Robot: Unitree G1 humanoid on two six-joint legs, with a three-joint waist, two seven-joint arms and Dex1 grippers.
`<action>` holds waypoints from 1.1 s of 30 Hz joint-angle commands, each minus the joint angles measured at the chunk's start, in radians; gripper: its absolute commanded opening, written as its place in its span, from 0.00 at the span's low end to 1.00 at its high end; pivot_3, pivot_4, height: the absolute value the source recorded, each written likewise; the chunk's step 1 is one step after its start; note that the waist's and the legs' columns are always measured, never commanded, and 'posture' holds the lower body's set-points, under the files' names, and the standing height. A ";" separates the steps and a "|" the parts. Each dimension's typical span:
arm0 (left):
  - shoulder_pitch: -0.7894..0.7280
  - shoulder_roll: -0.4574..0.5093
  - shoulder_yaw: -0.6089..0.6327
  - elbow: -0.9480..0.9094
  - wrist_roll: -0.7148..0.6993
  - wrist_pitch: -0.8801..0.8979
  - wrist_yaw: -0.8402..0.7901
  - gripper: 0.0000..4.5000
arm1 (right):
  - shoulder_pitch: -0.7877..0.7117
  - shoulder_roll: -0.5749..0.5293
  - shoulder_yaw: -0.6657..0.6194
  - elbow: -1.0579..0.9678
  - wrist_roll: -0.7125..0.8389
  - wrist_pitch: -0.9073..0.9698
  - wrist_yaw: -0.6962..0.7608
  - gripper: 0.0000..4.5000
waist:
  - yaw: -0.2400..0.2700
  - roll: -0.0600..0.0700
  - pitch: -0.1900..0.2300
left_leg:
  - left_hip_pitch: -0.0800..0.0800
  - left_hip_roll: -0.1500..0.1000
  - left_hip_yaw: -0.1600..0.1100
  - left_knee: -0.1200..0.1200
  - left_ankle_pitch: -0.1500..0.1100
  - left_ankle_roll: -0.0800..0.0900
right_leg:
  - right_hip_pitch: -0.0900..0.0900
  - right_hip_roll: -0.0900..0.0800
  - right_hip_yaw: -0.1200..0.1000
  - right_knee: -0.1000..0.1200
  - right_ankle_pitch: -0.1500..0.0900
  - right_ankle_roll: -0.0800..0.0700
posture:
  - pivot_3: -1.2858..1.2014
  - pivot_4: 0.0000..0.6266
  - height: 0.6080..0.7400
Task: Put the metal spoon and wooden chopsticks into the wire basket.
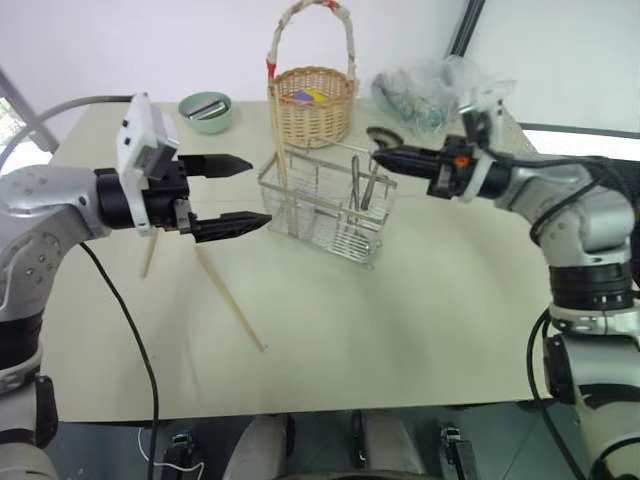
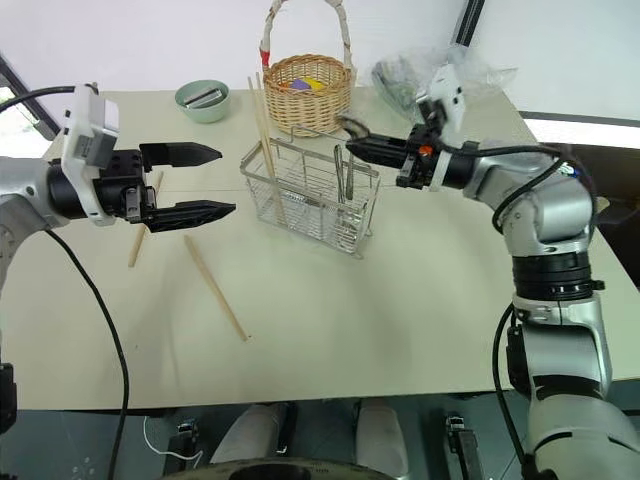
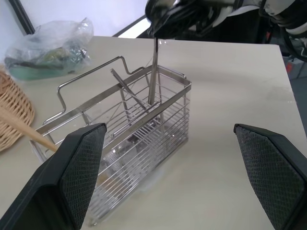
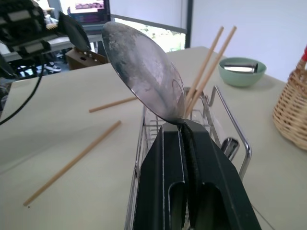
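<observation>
Two wooden chopsticks (image 2: pixel 265 140) stand in the wire basket (image 2: pixel 310 195); two lie on the desk (image 2: pixel 400 300). Over the basket, the right tool (image 4: pixel 184 125) pinches the metal spoon (image 4: pixel 144 72). The left tool (image 1: pixel 235 193) gapes empty.

Your way down into the wire basket (image 1: pixel 325 215) is narrow — upright chopsticks (image 1: pixel 279 150) fill one end, utensils stand mid-basket, and the wicker basket (image 1: pixel 312 103) crowds behind.

This looks like a robot test lab. A plain pale table (image 1: pixel 420 340) stands against bare white walls. A monitor (image 4: pixel 88 5) glows far off.
</observation>
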 commanded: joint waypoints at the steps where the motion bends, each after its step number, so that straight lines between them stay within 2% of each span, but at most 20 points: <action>1: -0.010 0.010 0.030 -0.019 0.002 -0.006 0.003 1.00 | 0.026 0.015 -0.024 -0.081 0.028 0.027 -0.010 0.28 | 0.001 0.000 0.000 | 0.000 0.000 0.000 0.000 0.000 0.000 | 0.000 0.000 0.000 0.000 0.000 0.000 | 0.52 0.24 0.53; 7: -0.012 0.011 0.036 -0.016 0.004 -0.010 0.007 1.00 | 0.018 0.045 -0.051 -0.097 0.006 0.026 -0.085 0.95 | 0.000 0.000 0.000 | 0.001 0.000 0.000 0.002 0.000 0.000 | 0.001 0.001 0.000 0.000 0.000 0.000 | 0.52 0.24 0.53; 14: -0.029 -0.008 0.133 0.109 0.007 0.006 0.122 1.00 | -0.074 -0.068 -0.188 -0.084 0.120 0.064 0.004 0.95 | 0.003 0.001 0.000 | 0.001 0.000 -0.001 0.001 0.000 0.000 | 0.001 0.002 0.000 0.000 0.000 0.000 | 0.52 0.24 0.53; 18: -0.056 -0.013 0.172 0.281 0.095 -0.009 0.262 1.00 | -0.021 -0.179 -0.231 -0.174 0.192 0.090 0.130 0.95 | 0.002 0.000 0.000 | 0.001 0.000 -0.001 0.000 0.000 0.001 | 0.001 0.002 -0.001 0.000 0.000 0.000 | 0.52 0.24 0.53; 22: -0.136 -0.007 0.119 0.490 0.242 0.018 0.422 1.00 | 0.113 -0.262 -0.257 -0.304 0.244 0.106 0.211 0.95 | 0.003 -0.001 0.000 | 0.001 0.000 -0.002 0.000 -0.001 0.001 | 0.002 0.002 -0.002 0.000 0.000 0.002 | 0.52 0.24 0.53; 27: -0.311 -0.095 0.054 0.770 0.392 0.128 0.646 1.00 | 0.268 -0.270 -0.279 -0.426 0.285 0.123 0.194 0.95 | 0.007 -0.004 -0.002 | 0.001 0.000 -0.002 0.003 -0.001 0.001 | 0.003 0.001 -0.002 0.000 0.003 0.006 | 0.52 0.24 0.53; 33: -0.427 -0.172 -0.044 1.009 0.513 0.099 0.621 1.00 | 0.346 -0.263 -0.294 -0.502 0.326 0.138 0.129 0.95 | 0.006 -0.005 -0.002 | 0.001 -0.001 -0.001 0.003 0.000 0.001 | 0.003 0.000 -0.001 0.000 0.003 0.007 | 0.52 0.24 0.53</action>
